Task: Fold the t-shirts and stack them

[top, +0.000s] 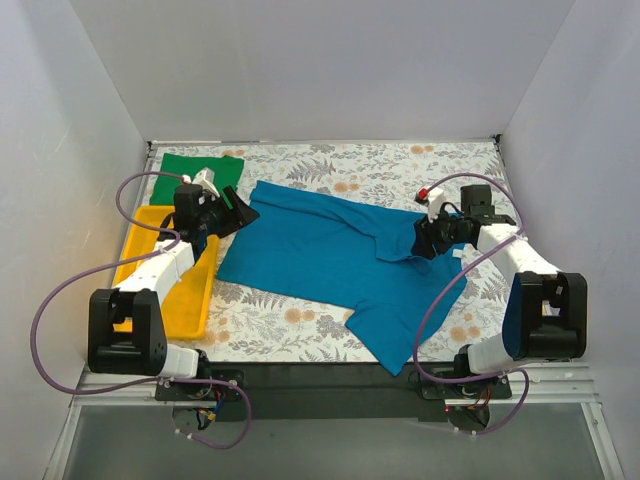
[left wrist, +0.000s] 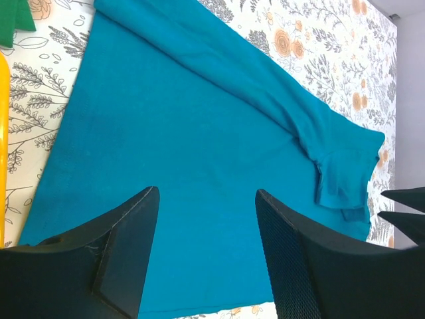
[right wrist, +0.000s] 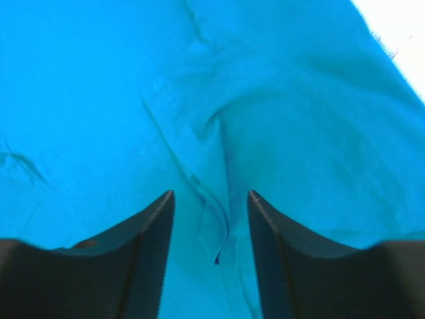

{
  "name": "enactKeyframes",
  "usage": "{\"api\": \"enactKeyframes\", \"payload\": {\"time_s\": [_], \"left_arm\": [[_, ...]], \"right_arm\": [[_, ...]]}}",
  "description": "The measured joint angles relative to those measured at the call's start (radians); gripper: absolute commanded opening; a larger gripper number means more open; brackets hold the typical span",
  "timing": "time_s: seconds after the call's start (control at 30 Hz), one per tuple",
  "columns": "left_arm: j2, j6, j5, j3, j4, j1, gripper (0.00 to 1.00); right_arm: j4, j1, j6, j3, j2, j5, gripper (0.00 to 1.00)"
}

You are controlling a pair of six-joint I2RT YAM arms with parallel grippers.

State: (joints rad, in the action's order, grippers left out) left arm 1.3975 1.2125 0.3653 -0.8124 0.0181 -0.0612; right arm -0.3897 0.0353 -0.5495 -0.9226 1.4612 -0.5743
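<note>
1. Teal-blue t-shirt point(top: 330, 255) — spread at the middle of the counter point(top: 300, 322). Its long axis runs from the far-left toward the near-right edge.
2. Green t-shirt point(top: 200, 165) — folded flat at the far-left corner, beyond the yellow tray point(top: 195, 300).
3. Left gripper point(top: 235, 212): released, jaws apart over the teal shirt's left end, nothing between them.
4. Right gripper point(top: 422, 240): released, low over the right end, a crease below the gap.
5. Judgement: each arm is nearest its own end of the shirt, so a two-handed grasp suits the next fold.
</note>
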Motion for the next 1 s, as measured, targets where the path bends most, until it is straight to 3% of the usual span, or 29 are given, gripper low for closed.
{"api": "enactKeyframes", "payload": {"time_s": [0.43,0.63,0.73,0.93,1.0], "left_arm": [[-0.126,-0.062,0.002,0.075,0.036,0.0,0.59],[-0.158,-0.072,0.002,0.11,0.042,0.0,0.59],[-0.164,-0.076,0.002,0.118,0.044,0.0,0.59],[-0.167,-0.081,0.002,0.118,0.046,0.0,0.59],[-0.167,-0.082,0.002,0.118,0.046,0.0,0.59]], "right_arm": [[-0.074,0.0,-0.083,0.024,-0.004,0.114,0.58],[-0.083,0.0,-0.088,0.037,0.029,0.146,0.49],[-0.083,0.004,-0.088,0.037,0.042,0.154,0.37],[-0.083,0.017,-0.089,0.037,0.046,0.156,0.01],[-0.083,0.022,-0.091,0.038,0.046,0.156,0.01]]}}
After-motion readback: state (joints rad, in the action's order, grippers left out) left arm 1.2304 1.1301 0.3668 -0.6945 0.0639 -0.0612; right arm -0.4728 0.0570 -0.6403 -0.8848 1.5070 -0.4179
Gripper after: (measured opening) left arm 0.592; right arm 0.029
